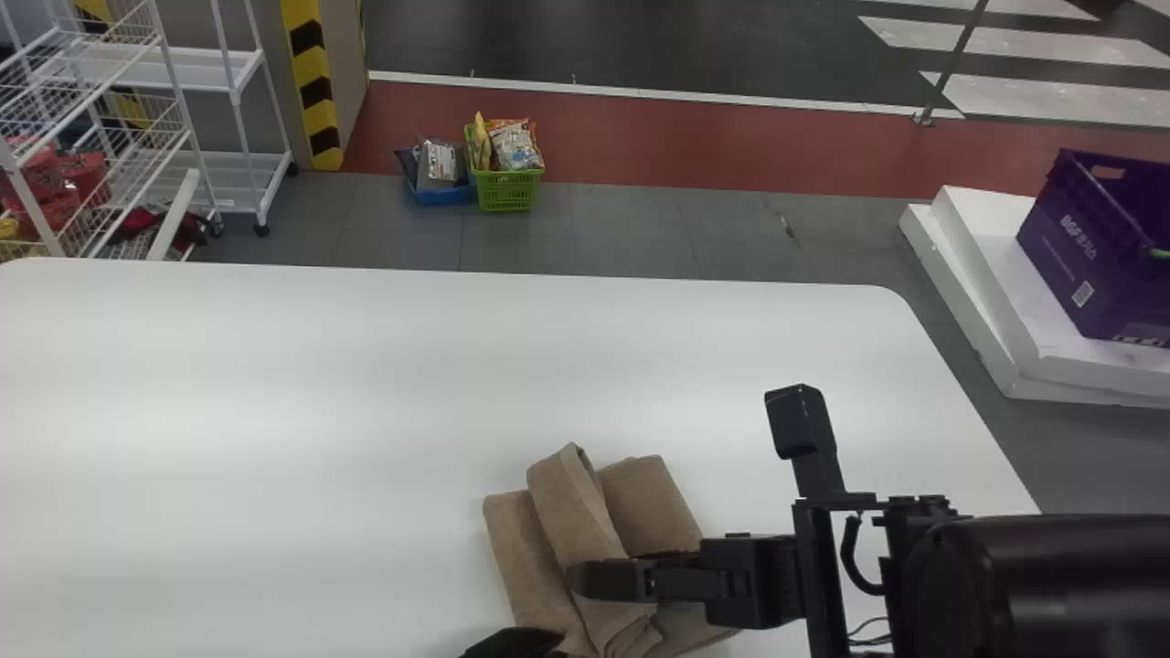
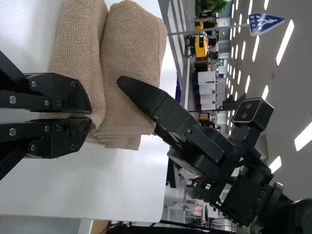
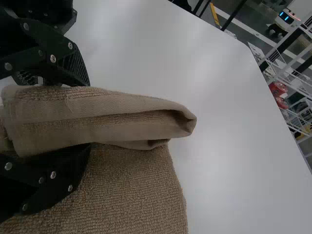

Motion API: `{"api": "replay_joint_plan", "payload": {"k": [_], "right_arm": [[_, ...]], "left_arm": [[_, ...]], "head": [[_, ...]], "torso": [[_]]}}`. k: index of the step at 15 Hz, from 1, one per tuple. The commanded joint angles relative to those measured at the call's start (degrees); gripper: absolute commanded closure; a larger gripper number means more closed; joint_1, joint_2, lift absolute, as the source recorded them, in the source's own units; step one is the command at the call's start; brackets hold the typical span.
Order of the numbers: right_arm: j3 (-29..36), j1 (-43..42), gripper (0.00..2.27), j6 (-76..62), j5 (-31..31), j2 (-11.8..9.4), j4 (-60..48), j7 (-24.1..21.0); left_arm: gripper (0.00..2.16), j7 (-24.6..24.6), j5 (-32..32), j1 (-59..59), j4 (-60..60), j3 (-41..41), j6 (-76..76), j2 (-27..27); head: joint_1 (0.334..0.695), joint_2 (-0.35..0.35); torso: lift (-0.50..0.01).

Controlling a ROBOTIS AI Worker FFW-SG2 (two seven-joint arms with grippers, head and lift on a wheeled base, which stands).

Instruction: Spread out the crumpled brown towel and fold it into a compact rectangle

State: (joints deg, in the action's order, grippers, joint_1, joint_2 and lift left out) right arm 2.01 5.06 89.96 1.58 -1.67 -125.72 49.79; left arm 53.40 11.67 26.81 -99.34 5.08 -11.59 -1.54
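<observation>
- The towel [image 1: 571, 512] lies in front of you on the counter [image 1: 274, 393], right of centre in the head view's lower part, bunched into lengthwise folds, the middle one standing up between the two beside it.
- Your right end effector [image 1: 608, 568] is over the towel; its fingers are spread to either side of the middle fold, one touching the cloth. You cannot tell whether they grip it.
- Your left end effector [image 1: 512, 642] is at the bottom edge of the head view, by the towel's near end. In its wrist view its fingers are nearly together, pinching the towel's edge between them.
- Beyond the counter, you have a blue basket [image 1: 442, 195] and a green basket [image 1: 505, 192] side by side on the floor, a white rack [image 1: 169, 68] to the left, and a purple crate [image 1: 1088, 247] on white slabs [image 1: 973, 228] to the right.
</observation>
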Motion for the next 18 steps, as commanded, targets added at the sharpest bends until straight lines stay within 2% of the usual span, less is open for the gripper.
{"api": "replay_joint_plan", "payload": {"k": [1, 4, 8, 9, 10, 12, 15, 16, 17, 18], "right_arm": [[1.85, 0.39, 0.05, 0.12, -0.88, 0.0, -1.11, 0.31], [4.31, 0.82, 0.05, 0.12, -3.6, 0.0, -2.07, 0.84], [12.14, 2.32, 0.05, 0.12, -7.2, 0.0, -5.24, 1.98], [14.69, 2.67, 0.05, 0.12, -8.7, 0.0, -5.41, 1.98], [16.62, 2.85, 0.05, 0.12, -10.02, -0.09, -5.41, 2.07], [19.43, 3.11, 0.05, 0.12, -11.51, -0.18, -5.41, 2.24], [19.43, 3.46, 0.09, 0.12, -11.42, -0.18, -5.41, 2.77], [18.9, 3.46, 0.12, 0.12, -11.34, -0.18, -5.41, 2.77], [18.38, 3.55, 0.17, 0.12, -11.34, -0.09, -5.41, 2.86], [17.59, 3.99, 0.35, 0.12, -11.34, -0.09, -5.41, 3.03]], "left_arm": [[1.06, 0.39, -0.6, 0.0, -0.51, -1.65, 0.13, 0.05], [1.06, 0.74, -0.95, 0.0, -0.94, -1.83, 0.66, 0.05], [1.05, 0.83, -1.48, 0.0, -1.47, -2.88, 0.83, 0.05], [0.92, 0.92, -2.8, 0.0, -1.56, -3.67, 0.83, 0.05], [0.69, 0.92, -4.03, 0.0, -1.65, -4.64, 0.83, 0.13], [0.05, 0.92, -6.84, 0.26, -3.32, -6.84, 4.88, 0.31], [0.02, 0.74, -10.97, 0.79, -4.37, -11.06, 5.4, 0.92], [0.03, 0.48, -12.46, 1.06, -4.72, -12.81, 5.23, 1.36], [0.04, 0.48, -13.96, 1.32, -5.16, -14.66, 5.23, 1.69], [0.04, 0.3, -15.8, 1.49, -5.43, -16.95, 5.23, 1.69]], "head": [[0.695, -0.138], [0.695, -0.129], [0.695, -0.153], [0.695, -0.162], [0.695, -0.173], [0.695, -0.189], [0.695, -0.177], [0.695, -0.151], [0.695, -0.134], [0.695, -0.111]], "torso": [[-0.127], [-0.127], [-0.127], [-0.127], [-0.127], [-0.127], [-0.127], [-0.127], [-0.127], [-0.127]]}}
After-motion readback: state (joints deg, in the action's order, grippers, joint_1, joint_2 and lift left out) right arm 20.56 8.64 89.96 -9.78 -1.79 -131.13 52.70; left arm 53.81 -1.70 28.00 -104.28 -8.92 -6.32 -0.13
